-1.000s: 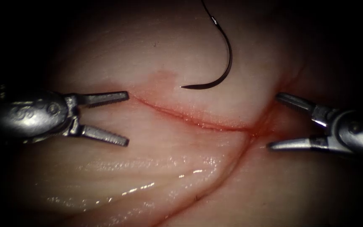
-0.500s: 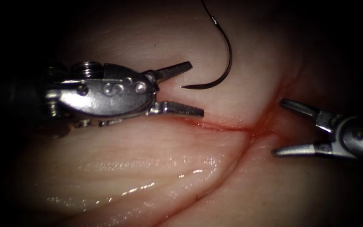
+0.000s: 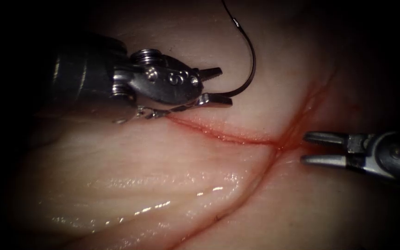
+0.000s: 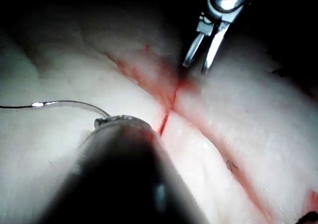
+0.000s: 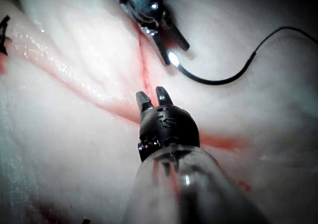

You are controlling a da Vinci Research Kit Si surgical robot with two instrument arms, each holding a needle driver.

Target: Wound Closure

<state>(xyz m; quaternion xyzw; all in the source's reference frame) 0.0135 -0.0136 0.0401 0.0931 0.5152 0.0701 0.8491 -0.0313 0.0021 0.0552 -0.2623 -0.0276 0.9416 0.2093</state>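
The curved needle (image 3: 253,60) lies free on the tissue (image 3: 163,157), on the far side of the cut (image 3: 228,135), and is not in the tissue. Thread (image 3: 228,10) trails from its back end. My left tool (image 3: 225,85) stands open over the needle's pointed end, which runs in against the lower jaw; it holds nothing. My right tool (image 3: 303,148) holds nothing and hovers at the cut's right end with its jaws a little apart. The left wrist view has the needle (image 4: 74,103) and the right tool (image 4: 198,52). The right wrist view has the needle (image 5: 218,81) beside the left tool (image 5: 166,45).
Red fluid (image 3: 285,139) lines the cut and pools at its right end, where a second crease (image 3: 251,185) runs down and to the left. A wet, shiny fold of tissue (image 3: 186,185) lies nearer the endoscope.
The left tool swept right and upward from the cut's left end to the needle's point, its jaws narrowing. The right tool sank a little and its jaws came closer together. The needle stayed put.
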